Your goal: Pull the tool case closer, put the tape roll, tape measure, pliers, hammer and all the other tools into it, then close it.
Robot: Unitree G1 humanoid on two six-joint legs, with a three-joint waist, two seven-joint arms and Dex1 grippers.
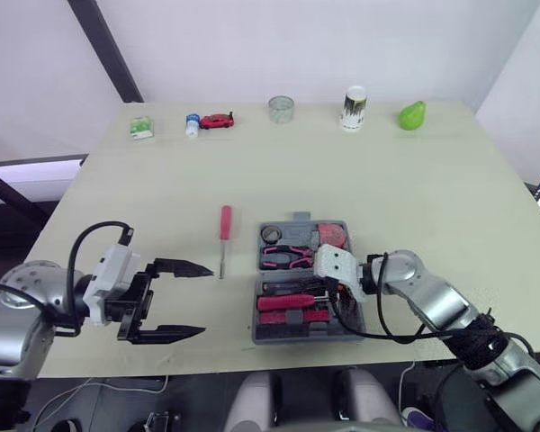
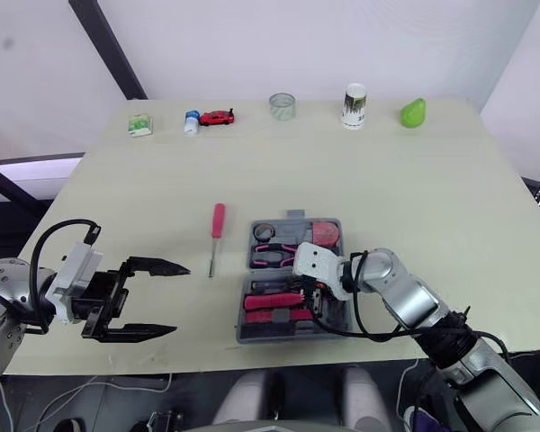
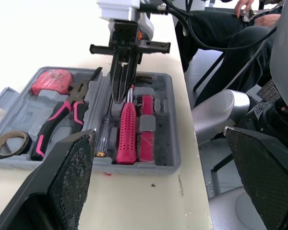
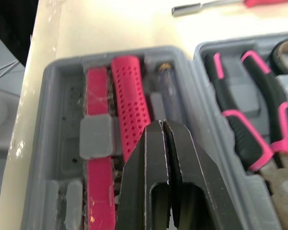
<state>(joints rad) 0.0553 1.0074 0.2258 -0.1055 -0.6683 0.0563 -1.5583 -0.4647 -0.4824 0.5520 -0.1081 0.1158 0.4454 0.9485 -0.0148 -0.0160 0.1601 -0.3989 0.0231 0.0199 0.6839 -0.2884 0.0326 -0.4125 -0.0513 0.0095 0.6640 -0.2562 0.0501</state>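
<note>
The grey tool case (image 1: 255, 326) lies open near the table's front edge. Its far half holds the tape roll (image 1: 271, 234), pink-handled pliers (image 1: 286, 258) and red tape measure (image 1: 333, 236). The near half holds the red-handled hammer (image 1: 286, 302) and a clear-handled screwdriver (image 3: 104, 139). My right gripper (image 1: 331, 301) is shut with nothing between its fingers, and its tips (image 4: 162, 125) hover over the near half beside the hammer handle (image 4: 132, 110). A red screwdriver (image 1: 224, 225) lies on the table left of the case. My left gripper (image 1: 205, 300) stands open further left, pointing at the case.
Along the far edge stand a small green box (image 1: 141, 128), a small bottle (image 1: 192, 125), a red toy car (image 1: 217, 120), a glass cup (image 1: 281, 108), a can (image 1: 354, 108) and a green pear shape (image 1: 412, 114). A seated person's legs (image 3: 230, 33) show beyond the table.
</note>
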